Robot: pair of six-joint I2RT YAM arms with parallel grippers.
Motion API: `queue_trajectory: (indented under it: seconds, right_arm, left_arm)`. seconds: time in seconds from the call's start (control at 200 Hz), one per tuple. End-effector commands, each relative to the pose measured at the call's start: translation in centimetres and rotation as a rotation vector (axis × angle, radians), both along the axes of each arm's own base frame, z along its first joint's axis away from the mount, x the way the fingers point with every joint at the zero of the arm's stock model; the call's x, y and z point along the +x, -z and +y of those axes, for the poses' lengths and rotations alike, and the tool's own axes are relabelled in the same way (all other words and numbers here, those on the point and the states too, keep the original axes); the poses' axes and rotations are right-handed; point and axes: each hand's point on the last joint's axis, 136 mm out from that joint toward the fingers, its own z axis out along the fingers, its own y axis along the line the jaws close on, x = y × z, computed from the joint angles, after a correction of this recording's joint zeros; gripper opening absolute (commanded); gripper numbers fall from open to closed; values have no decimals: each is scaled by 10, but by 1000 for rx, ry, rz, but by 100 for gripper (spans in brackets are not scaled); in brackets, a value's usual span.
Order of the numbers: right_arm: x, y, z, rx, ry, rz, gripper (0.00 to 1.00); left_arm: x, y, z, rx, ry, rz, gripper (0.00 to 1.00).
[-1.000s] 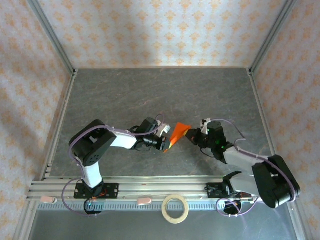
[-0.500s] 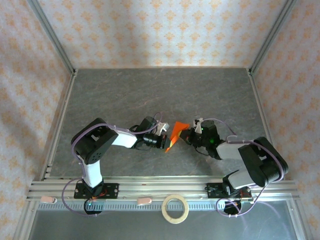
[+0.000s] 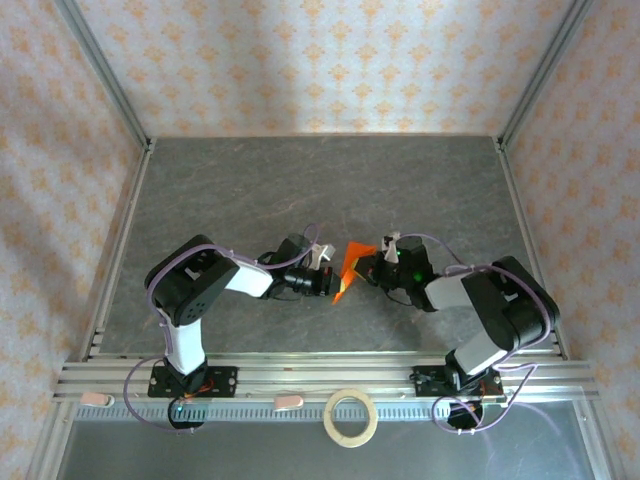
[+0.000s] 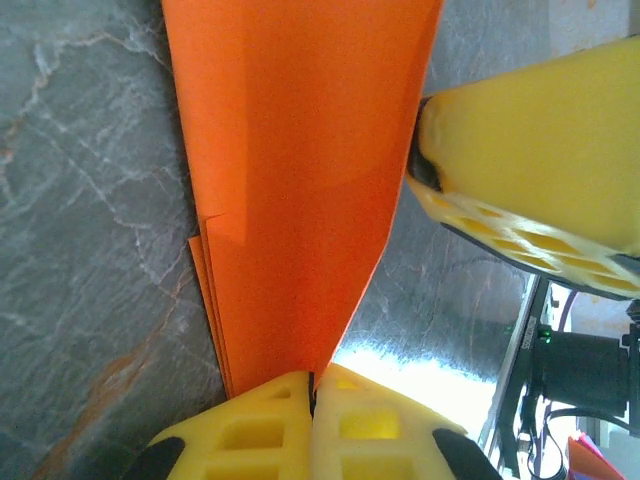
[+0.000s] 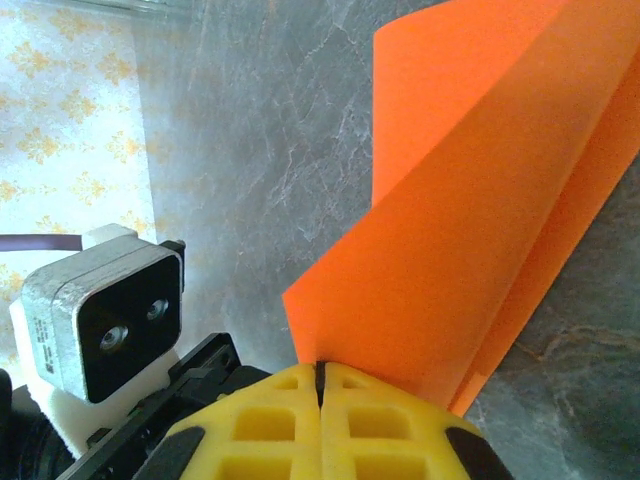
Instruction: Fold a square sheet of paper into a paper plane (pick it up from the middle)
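Left gripper [image 4: 312,385] pinches the narrow lower tip of the orange paper plane [image 3: 350,268] between closed yellow fingers, while the right gripper [image 5: 320,372] clamps its wider upper end likewise, holding it between the 2 arms over the grey table's [image 3: 250,190] middle.

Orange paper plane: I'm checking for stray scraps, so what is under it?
The grey marbled tabletop shows around the bright orange folded paper plane; the patch directly beneath it is covered.
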Motion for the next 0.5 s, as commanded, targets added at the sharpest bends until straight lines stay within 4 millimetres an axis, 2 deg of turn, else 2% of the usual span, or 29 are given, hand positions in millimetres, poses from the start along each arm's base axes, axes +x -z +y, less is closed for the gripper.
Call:
queue_trajectory:
  seconds: [0.0, 0.415, 0.435, 0.495]
  right_arm:
    - [10, -10, 5, 23, -9, -41, 0]
    - [20, -4, 6, 25, -20, -23, 0]
    - [20, -4, 6, 25, -20, -22, 0]
    - [21, -2, 6, 23, -20, -17, 0]
  left_arm:
    - [0, 14, 3, 10, -41, 19, 0]
    - [4, 18, 8, 15, -87, 55, 0]
    - [1, 29, 10, 32, -89, 79, 0]
    - [1, 30, 10, 32, -96, 85, 0]
